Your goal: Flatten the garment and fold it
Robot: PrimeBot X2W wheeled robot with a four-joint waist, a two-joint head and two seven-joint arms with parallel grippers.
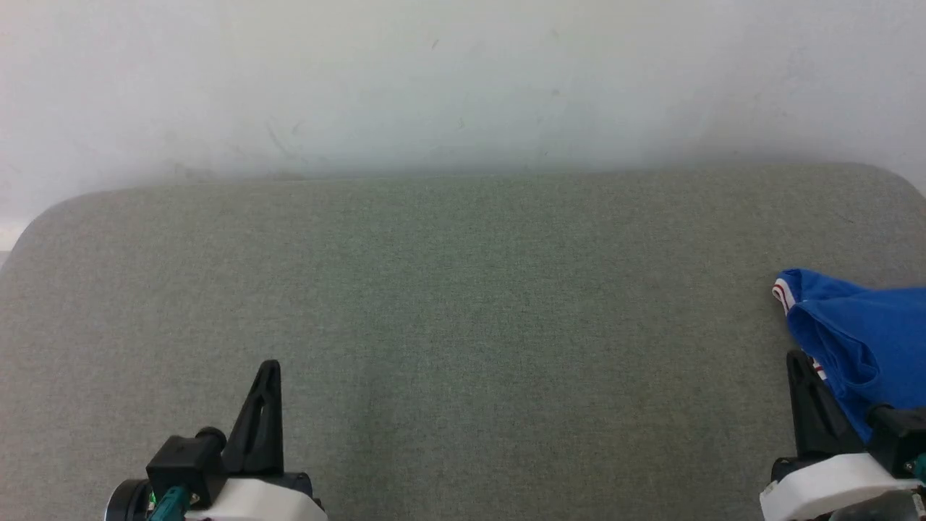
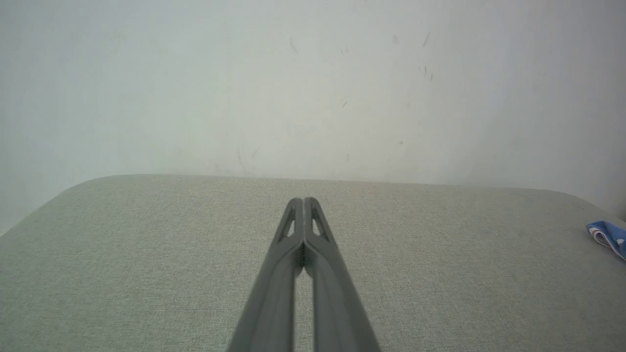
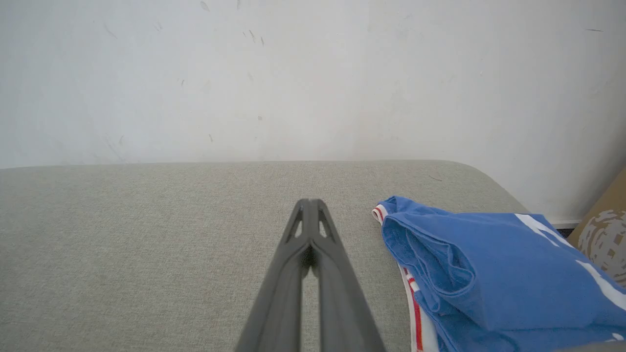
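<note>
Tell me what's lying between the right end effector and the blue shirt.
Nothing: the right wrist view shows just bare grey-green fabric surface between the shut right end effector and the blue shirt.

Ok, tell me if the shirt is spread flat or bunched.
Bunched. The shirt lies in a heap at the grey surface's right edge, blue layers folded over each other, striped trim showing beneath.

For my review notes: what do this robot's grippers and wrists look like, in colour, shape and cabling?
The left gripper and right gripper each have two long, dark grey, tapering fingers with small triangular cut-outs near the tips. In the head view, the left one sits on a white wrist housing carrying a black block with a teal plug; the right has a similar white housing.
</note>
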